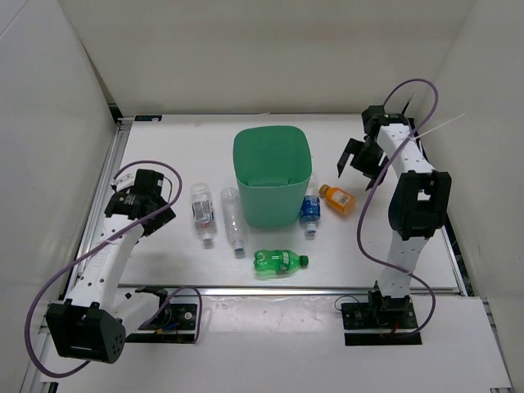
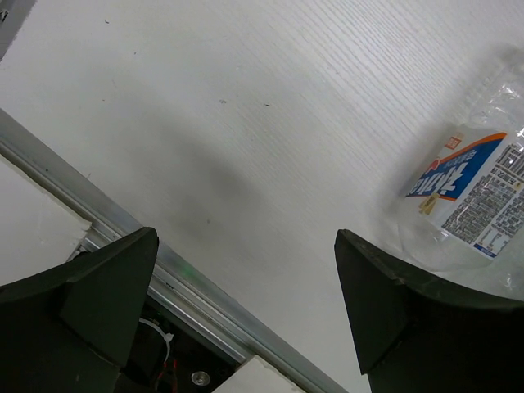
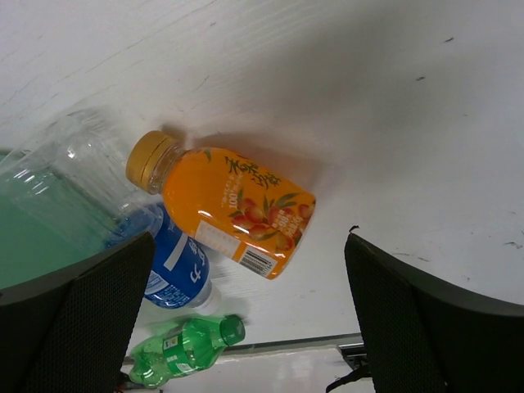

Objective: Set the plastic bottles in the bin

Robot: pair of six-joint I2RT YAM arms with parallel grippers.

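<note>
The mint-green bin (image 1: 273, 205) stands upright mid-table. Left of it lie two clear plastic bottles with white caps (image 1: 203, 213) (image 1: 233, 219). At its right side lie the blue-label bottle (image 1: 309, 211) and the short orange bottle (image 1: 337, 200). The green soda bottle (image 1: 278, 262) lies in front. My left gripper (image 1: 158, 214) is open, just left of the labelled clear bottle (image 2: 471, 196), with bare table between its fingers (image 2: 106, 286). My right gripper (image 1: 354, 160) hangs open above the orange bottle (image 3: 233, 213); the blue-label bottle (image 3: 168, 262) and green bottle (image 3: 184, 348) show beyond it.
White walls close in the table at the left, back and right. A metal rail (image 2: 213, 303) runs along the table's left edge under my left gripper. The bin's green wall (image 3: 24, 246) fills the left edge of the right wrist view.
</note>
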